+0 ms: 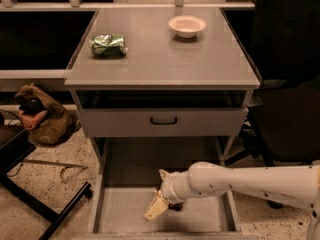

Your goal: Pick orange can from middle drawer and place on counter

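Drawer floor lies under the gripper (154, 211), low inside the open middle drawer (120, 215); the orange can cannot be made out there, and the open gripper holds nothing. A green can (108, 45) and a bowl (187, 26) sit on the counter (160, 61).

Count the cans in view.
1: the green can on the counter, back left. No orange can shows; the gripper, low in the open drawer, may hide one.
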You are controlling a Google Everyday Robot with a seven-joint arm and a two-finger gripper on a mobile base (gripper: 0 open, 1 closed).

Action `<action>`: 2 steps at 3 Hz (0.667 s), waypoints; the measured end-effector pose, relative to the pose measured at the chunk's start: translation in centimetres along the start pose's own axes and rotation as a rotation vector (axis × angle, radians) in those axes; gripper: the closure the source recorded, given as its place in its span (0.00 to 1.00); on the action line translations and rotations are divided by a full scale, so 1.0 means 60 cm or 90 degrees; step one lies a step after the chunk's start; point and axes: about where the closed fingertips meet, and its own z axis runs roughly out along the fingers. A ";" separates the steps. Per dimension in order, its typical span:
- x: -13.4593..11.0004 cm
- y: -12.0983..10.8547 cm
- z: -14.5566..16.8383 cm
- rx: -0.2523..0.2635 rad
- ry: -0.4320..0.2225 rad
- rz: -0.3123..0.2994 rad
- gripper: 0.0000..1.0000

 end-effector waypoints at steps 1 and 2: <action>0.024 -0.022 0.037 0.033 -0.012 0.004 0.00; 0.043 -0.040 0.062 0.070 -0.011 0.005 0.00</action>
